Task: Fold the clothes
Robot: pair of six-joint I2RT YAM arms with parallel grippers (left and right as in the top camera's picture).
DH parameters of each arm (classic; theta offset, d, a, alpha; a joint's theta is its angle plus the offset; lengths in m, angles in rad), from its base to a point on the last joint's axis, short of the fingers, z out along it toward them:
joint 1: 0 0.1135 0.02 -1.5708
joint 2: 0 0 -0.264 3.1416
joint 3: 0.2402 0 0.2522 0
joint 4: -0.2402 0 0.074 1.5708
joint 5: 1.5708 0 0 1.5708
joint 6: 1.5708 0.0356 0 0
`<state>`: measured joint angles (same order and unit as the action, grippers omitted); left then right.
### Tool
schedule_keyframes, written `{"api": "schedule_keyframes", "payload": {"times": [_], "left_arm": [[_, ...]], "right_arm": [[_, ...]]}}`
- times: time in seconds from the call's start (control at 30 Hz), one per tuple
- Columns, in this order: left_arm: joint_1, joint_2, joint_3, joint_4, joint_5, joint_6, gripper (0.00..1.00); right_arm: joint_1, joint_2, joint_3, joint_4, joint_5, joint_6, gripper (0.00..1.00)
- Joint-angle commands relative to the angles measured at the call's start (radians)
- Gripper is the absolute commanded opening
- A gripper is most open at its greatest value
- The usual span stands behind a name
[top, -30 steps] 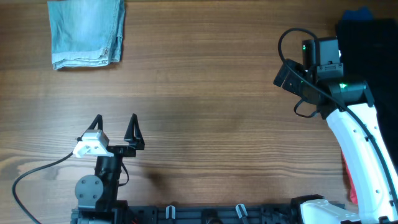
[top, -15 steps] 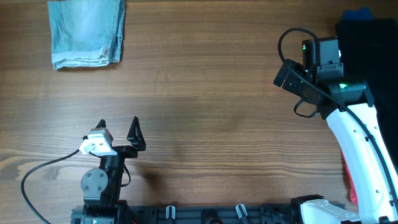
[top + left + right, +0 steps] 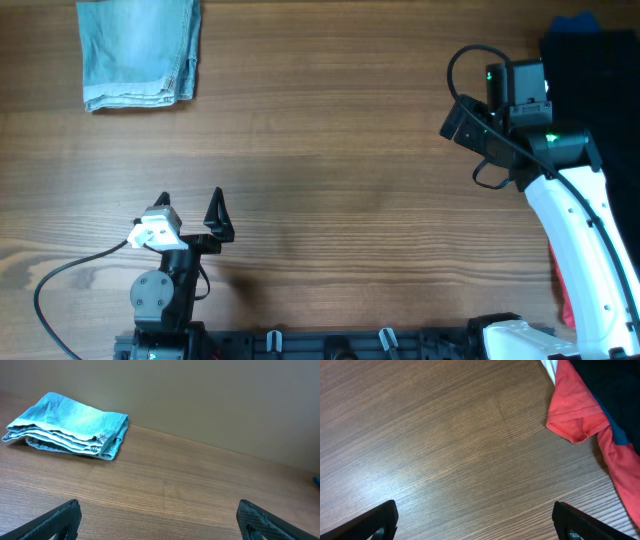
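The light-blue denim shorts [image 3: 140, 52] were found folded into a compact, nearly square packet at the far left corner of the table [image 3: 340, 200]. The far side of the packet was cut off by the edge of the overhead view, so its long axis could not be fixed with certainty. What was visible ran slightly wider from left to right than from far to near. The stacked layer edges were turned toward the near edge of the table, as was seen from the left wrist view [image 3: 67, 427]. A stitched seam was seen along the packet's right side.

The left gripper [image 3: 189, 196] was held near the near edge, left of centre, well apart from the shorts. Its fingers were spread wide, and nothing was held between them [image 3: 159, 519].

The right gripper [image 3: 458, 118] was positioned toward the far right, over bare wood. In the right wrist view [image 3: 476, 522] its fingers were likewise seen spread wide, with nothing gripped. A black garment [image 3: 600, 70] and a red shirt [image 3: 580, 410] were lying at the right edge of the table.
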<state>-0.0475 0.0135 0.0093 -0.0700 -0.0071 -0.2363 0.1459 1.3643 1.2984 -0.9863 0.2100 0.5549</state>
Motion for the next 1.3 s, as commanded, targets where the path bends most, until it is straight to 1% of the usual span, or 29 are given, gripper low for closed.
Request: {"api": "schedule_keyframes", "payload": {"times": [0.0, 0.1, 0.23, 0.33, 0.4, 0.5, 0.53, 0.57, 0.6, 0.63, 0.7, 0.73, 0.8, 0.87, 0.97, 1.03, 1.1, 1.17, 1.27], "left_arm": [[0.007, -0.011, -0.004, -0.002, -0.013, 0.024, 1.0], [0.007, -0.011, -0.004, -0.002, -0.013, 0.024, 1.0], [0.007, -0.011, -0.004, -0.002, -0.013, 0.024, 1.0], [0.007, -0.011, -0.004, -0.002, -0.013, 0.024, 1.0], [0.007, -0.011, -0.004, -0.002, -0.013, 0.024, 1.0], [0.007, -0.011, -0.004, -0.002, -0.013, 0.024, 1.0], [0.007, -0.011, -0.004, -0.002, -0.013, 0.024, 1.0], [0.007, -0.011, -0.004, -0.002, -0.013, 0.024, 1.0], [0.007, -0.011, -0.004, -0.002, -0.013, 0.024, 1.0], [0.007, -0.011, -0.004, -0.002, -0.013, 0.024, 1.0], [0.007, -0.011, -0.004, -0.002, -0.013, 0.024, 1.0], [0.007, -0.011, -0.004, -0.002, -0.013, 0.024, 1.0], [0.007, -0.011, -0.004, -0.002, -0.013, 0.024, 1.0], [0.007, -0.011, -0.004, -0.002, -0.013, 0.024, 1.0], [0.007, -0.011, -0.004, -0.002, -0.013, 0.024, 1.0], [0.007, -0.011, -0.004, -0.002, -0.013, 0.024, 1.0], [0.007, -0.011, -0.004, -0.002, -0.013, 0.024, 1.0], [0.007, -0.011, -0.004, -0.002, -0.013, 0.024, 1.0], [0.007, -0.011, -0.004, -0.002, -0.013, 0.024, 1.0]], "right_arm": [[-0.002, -0.032, 0.003, 0.003, 0.002, -0.004, 1.0], [-0.001, -0.159, 0.003, 0.003, 0.002, -0.004, 1.0], [-0.002, -0.402, 0.0, -0.001, 0.016, -0.006, 1.0], [-0.002, -0.547, -0.062, 0.004, 0.049, -0.005, 1.0], [-0.002, -0.691, -0.195, 0.034, 0.076, -0.003, 1.0], [-0.002, -0.889, -0.449, 0.126, 0.082, -0.003, 1.0], [-0.002, -0.948, -0.53, 0.117, 0.082, -0.001, 1.0], [-0.002, -0.99, -0.592, 0.12, 0.07, 0.037, 1.0], [-0.002, -1.028, -0.658, 0.137, 0.071, 0.109, 1.0], [-0.002, -1.067, -0.735, 0.187, 0.075, 0.156, 1.0], [-0.002, -1.123, -0.871, 0.327, 0.061, 0.149, 1.0], [-0.001, -1.146, -0.923, 0.385, 0.048, 0.122, 1.0], [-0.002, -1.199, -1.032, 0.562, -0.031, -0.033, 1.0], [-0.002, -1.232, -1.103, 0.683, -0.077, -0.123, 1.0], [-0.002, -1.263, -1.193, 0.778, -0.076, -0.096, 1.0], [-0.002, -1.279, -1.221, 0.821, -0.076, -0.063, 1.0], [-0.002, -1.302, -1.23, 0.853, -0.07, -0.066, 1.0], [-0.002, -1.331, -1.242, 0.89, -0.065, -0.093, 1.0], [-0.002, -1.361, -1.254, 0.966, -0.08, -0.18, 1.0]]}}
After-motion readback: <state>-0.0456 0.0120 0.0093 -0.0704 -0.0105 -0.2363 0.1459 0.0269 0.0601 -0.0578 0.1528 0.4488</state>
